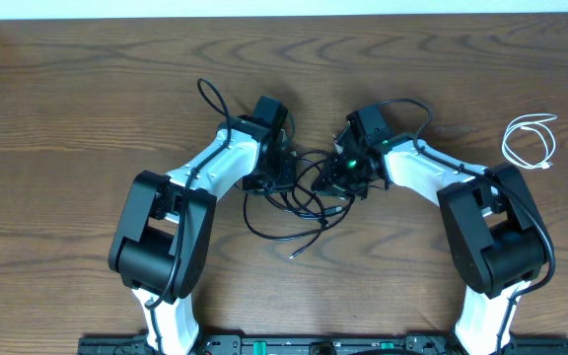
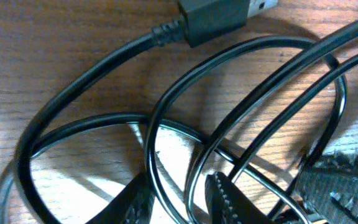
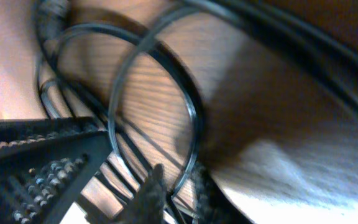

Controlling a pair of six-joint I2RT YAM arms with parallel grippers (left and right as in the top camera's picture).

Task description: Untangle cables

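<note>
L gripper astride black cable [image 2: 104, 62] | R gripper [image 3: 179, 193] astride it

Black cable [image 2: 92, 70] loops seemingly block the table [image 1: 67, 99] centre.

Brown wood-grain table [image 1: 87, 89]. Black cable [image 1: 304, 202] in tangled loops at centre, plug flat on wood. White cable [image 1: 507, 143] coiled near right edge, well apart.

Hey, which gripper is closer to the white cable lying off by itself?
Right. The white cable lies far off to the right; the right gripper is at the black cable tangle's nearer side, the left gripper at its far side.
</note>
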